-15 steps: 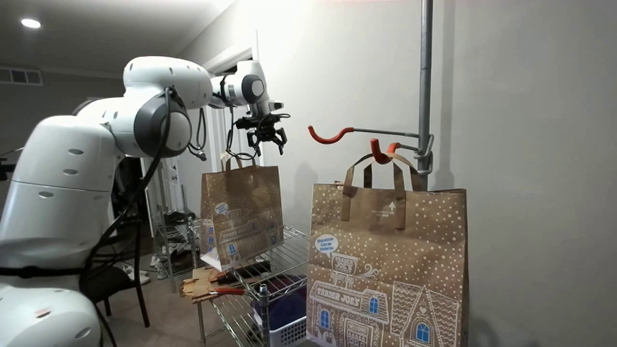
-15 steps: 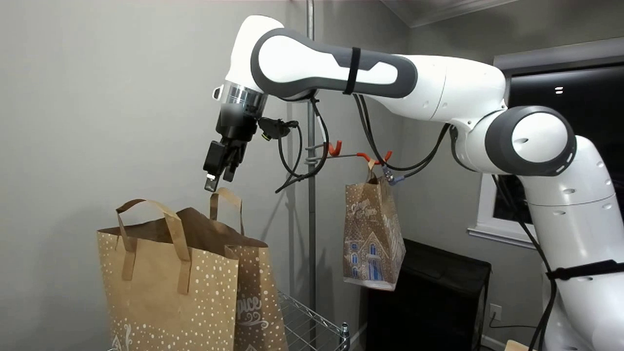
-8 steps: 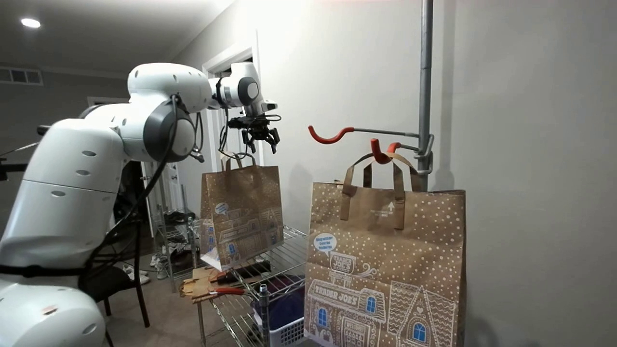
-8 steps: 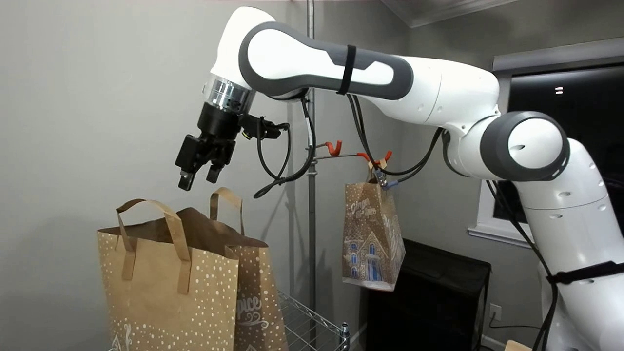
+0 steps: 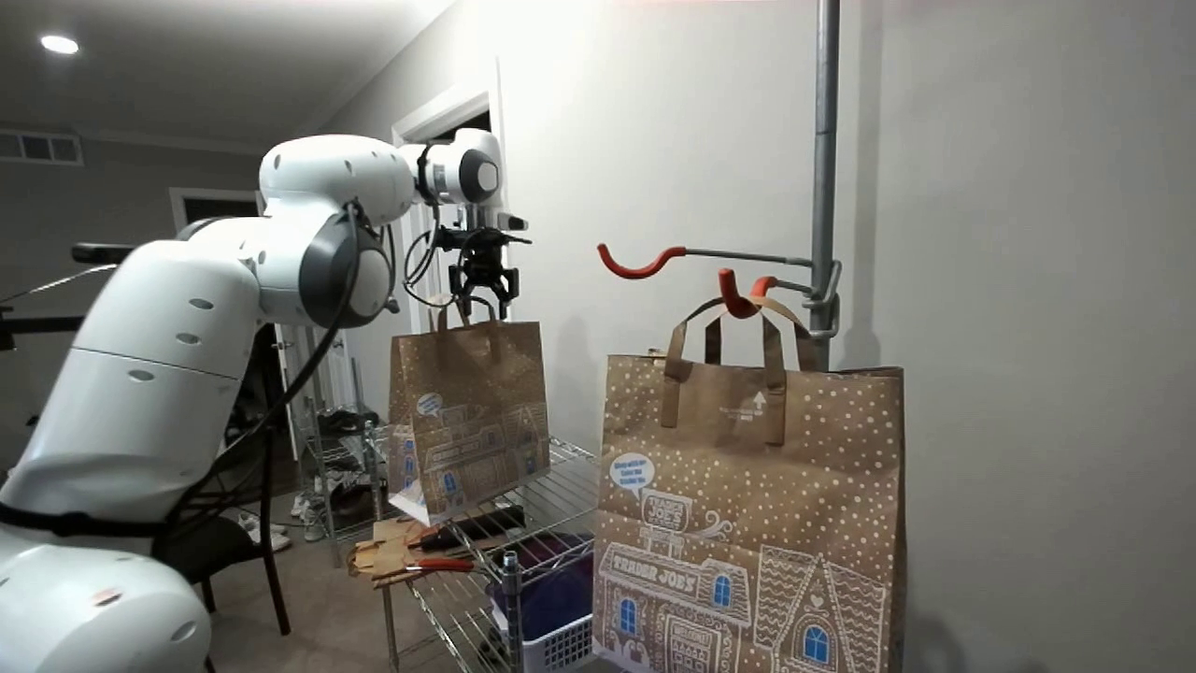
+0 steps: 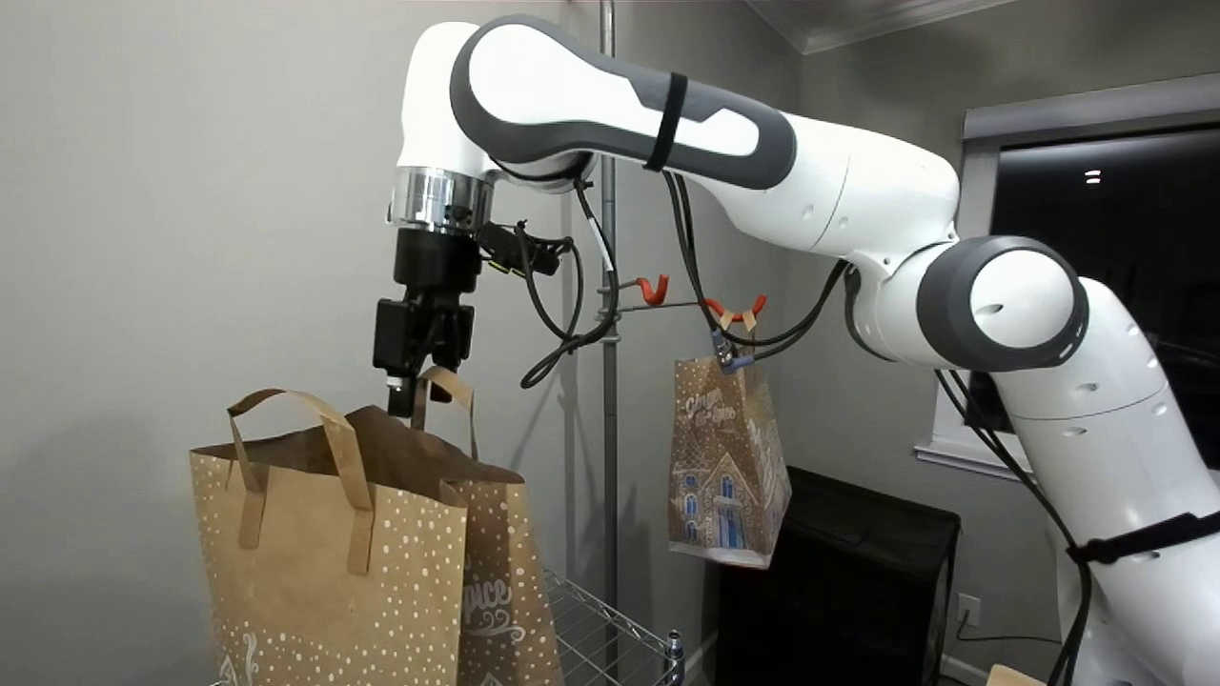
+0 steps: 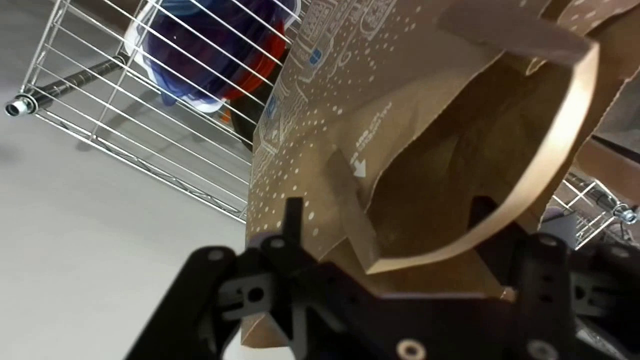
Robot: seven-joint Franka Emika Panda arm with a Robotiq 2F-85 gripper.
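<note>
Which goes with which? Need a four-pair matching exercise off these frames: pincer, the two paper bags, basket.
Things
1. pincer
2. bag under the pincer
3. bag away from the pincer
4. basket

Places, colours, states
A. hung from a red hook
B. white, perforated
C. jaws apart
D. resting on a wire shelf

Pairs: 1-C, 2-D, 3-A, 4-B

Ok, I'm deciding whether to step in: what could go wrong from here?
The open jaws might pinch only an edge of the handle, since it runs slantwise across their gap in the wrist view. They hang low over the paper bag, so going lower may crumple it, and a sideways nudge could shift it on the wire shelf.
</note>
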